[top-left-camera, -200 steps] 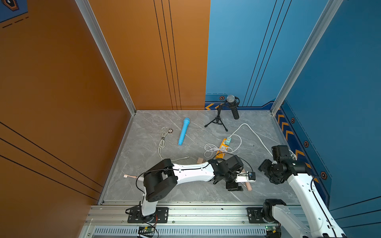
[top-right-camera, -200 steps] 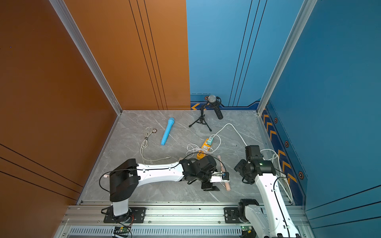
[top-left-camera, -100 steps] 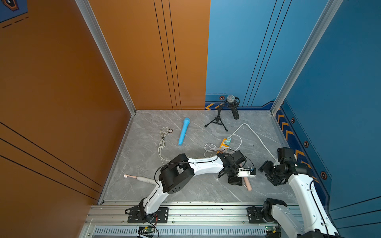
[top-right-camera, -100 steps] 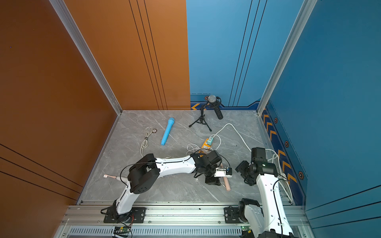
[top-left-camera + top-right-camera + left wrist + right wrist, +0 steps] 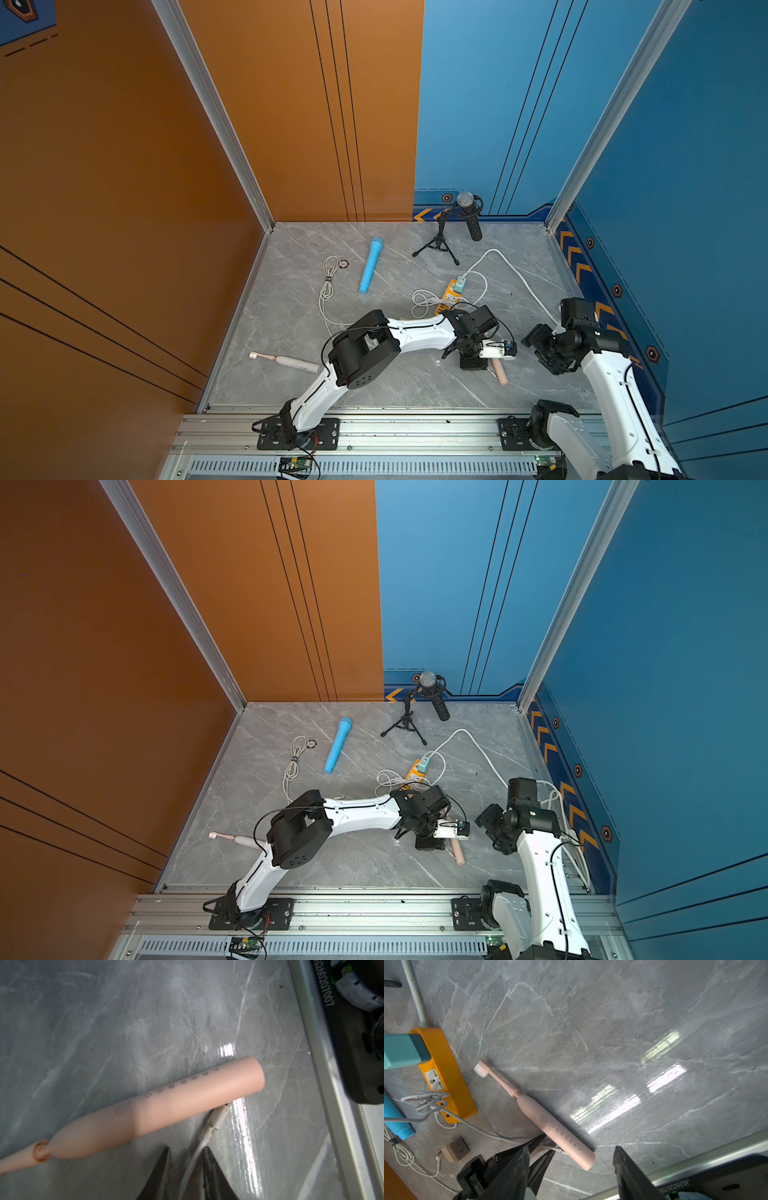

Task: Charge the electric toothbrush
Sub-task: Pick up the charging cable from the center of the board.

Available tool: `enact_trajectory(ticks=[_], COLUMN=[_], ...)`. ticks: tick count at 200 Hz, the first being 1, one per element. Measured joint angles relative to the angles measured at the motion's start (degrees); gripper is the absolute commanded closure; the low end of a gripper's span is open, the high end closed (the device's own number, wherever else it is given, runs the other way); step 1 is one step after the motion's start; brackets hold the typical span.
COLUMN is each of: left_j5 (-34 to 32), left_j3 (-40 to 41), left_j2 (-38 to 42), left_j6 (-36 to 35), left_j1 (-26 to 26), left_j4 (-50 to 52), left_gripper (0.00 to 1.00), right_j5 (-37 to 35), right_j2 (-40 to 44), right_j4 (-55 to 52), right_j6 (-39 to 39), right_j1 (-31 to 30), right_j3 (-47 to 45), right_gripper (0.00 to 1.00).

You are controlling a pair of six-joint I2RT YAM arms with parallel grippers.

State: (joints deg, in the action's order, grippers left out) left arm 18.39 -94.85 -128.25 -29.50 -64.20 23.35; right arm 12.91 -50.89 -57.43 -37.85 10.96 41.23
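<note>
1. Grey marble tabletop [image 5: 415, 390], orange/blue walls [image 5: 291, 104].
2. Pink toothbrush [image 5: 556, 1128] lies flat near orange power strip [image 5: 446, 1076], brush head toward it; L arm [image 5: 415, 332] hides most of it in both top views.
3. Blue mic [image 5: 370, 266], 2nd toothbrush [image 5: 291, 363] sit well apart from strip.
4. L gripper [image 5: 186, 1149]: narrow gap, white cable [image 5: 195, 1159] betw fingers [image 5: 162, 1174]; grip unclear.
5. R gripper [image 5: 571, 1148]: wide open, empty.

Bright even light, white glare on the marble floor [image 5: 124, 1022], toothbrush [image 5: 187, 1101] softly blurred up close.
</note>
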Motion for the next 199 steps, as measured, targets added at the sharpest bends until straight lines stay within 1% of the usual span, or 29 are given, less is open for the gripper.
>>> enact_trajectory(ticks=[38, 72, 94, 112, 138, 166, 175, 182, 199], left_j5=[-1.7, -2.0, -1.7, -1.3, -1.2, -1.0, -0.9, -0.5, 1.4], left_j3=[0.7, 2.9, 3.8, 4.3, 5.6, 6.8, 7.3, 7.5, 8.0], left_j2=[0.4, 2.4, 5.0, 8.0, 12.6, 16.4, 17.4, 18.1, 19.5], left_j6=[-1.6, -1.0, 1.3, 4.2, 9.1, 15.8, 18.4, 20.7, 26.5], left_j1=[0.0, 0.0, 0.1, 0.2, 0.6, 1.7, 2.3, 2.9, 4.9], left_j4=[-0.9, -0.2, 0.6, 0.7, 0.6, 0.7, 0.7, 0.7, 0.1], left_gripper=[1.00, 1.00, 1.00, 1.00, 1.00, 1.00, 1.00, 1.00, 1.00], right_j5=[0.2, 0.7, 0.7, 1.9, 2.1, 2.4, 2.6, 2.9, 3.8], right_j2=[0.0, 0.8, 0.9, -0.8, -6.2, -11.3, -11.5, -11.1, -8.4], right_j4=[0.3, 1.2, 3.1, 5.5, 10.0, 14.4, 15.1, 15.6, 16.7], right_j6=[0.0, 0.0, 0.2, 0.5, 0.6, 0.8, 0.9, 1.0, 1.2], right_j1=[0.0, 0.1, 0.1, 0.1, -1.0, -3.9, -4.7, -5.1, -5.2], right_j3=[-0.4, -0.8, -1.4, -2.3, -2.5, -2.5, -2.5, -2.5, -2.6], right_gripper=[0.35, 0.34, 0.34, 0.34, 0.33, 0.33, 0.32, 0.28, 0.28])
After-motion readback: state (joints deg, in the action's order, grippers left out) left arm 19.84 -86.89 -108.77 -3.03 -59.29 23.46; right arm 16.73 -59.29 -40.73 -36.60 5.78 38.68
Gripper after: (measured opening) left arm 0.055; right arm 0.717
